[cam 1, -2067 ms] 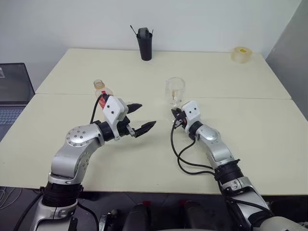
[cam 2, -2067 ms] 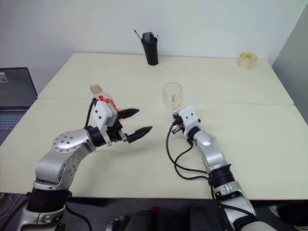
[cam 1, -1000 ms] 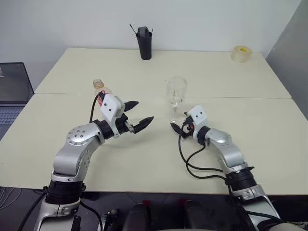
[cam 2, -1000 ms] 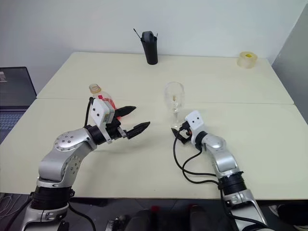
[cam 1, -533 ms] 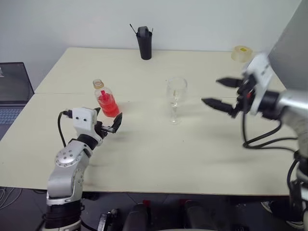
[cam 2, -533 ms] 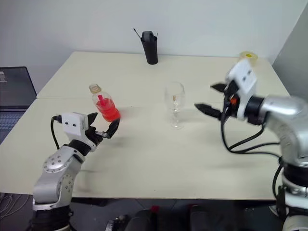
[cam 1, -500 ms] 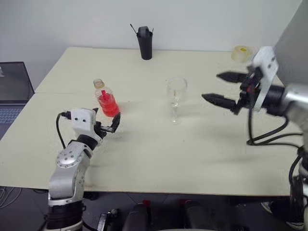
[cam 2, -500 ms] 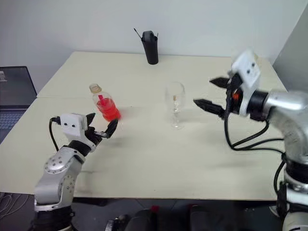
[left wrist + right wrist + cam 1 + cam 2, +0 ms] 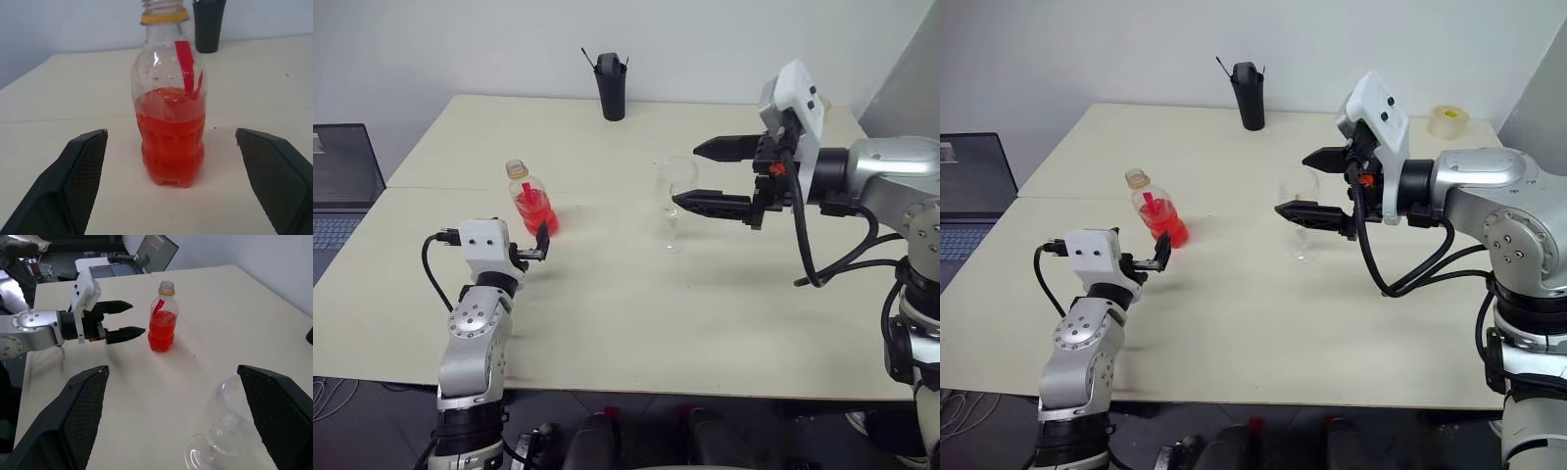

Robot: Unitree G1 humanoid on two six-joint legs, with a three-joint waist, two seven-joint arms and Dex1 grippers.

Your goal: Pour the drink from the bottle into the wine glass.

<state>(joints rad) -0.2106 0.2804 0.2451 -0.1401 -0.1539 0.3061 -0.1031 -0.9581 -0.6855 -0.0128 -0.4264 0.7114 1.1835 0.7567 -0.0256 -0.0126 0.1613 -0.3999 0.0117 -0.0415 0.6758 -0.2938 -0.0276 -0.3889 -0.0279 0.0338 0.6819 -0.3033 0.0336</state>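
Head view: the bottle (image 9: pixel 530 199) stands upright on the bench (image 9: pixel 607 313); left gripper (image 9: pixel 540 245) lies level just before it, jaws released. Right gripper (image 9: pixel 710 176) hangs raised beside the wine glass (image 9: pixel 673 201), jaws released. Left wrist view: bottle between spread fingers (image 9: pixel 73 181), untouched

Cream table (image 9: pixel 607 323) bears bottle (image 9: pixel 532 201), wine glass (image 9: pixel 673 201), black cup (image 9: pixel 612 86), tape roll (image 9: pixel 1449 121).

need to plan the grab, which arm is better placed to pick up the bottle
Left. The left gripper is open, level with the bottle and just short of it. The right gripper is raised beside the wine glass.
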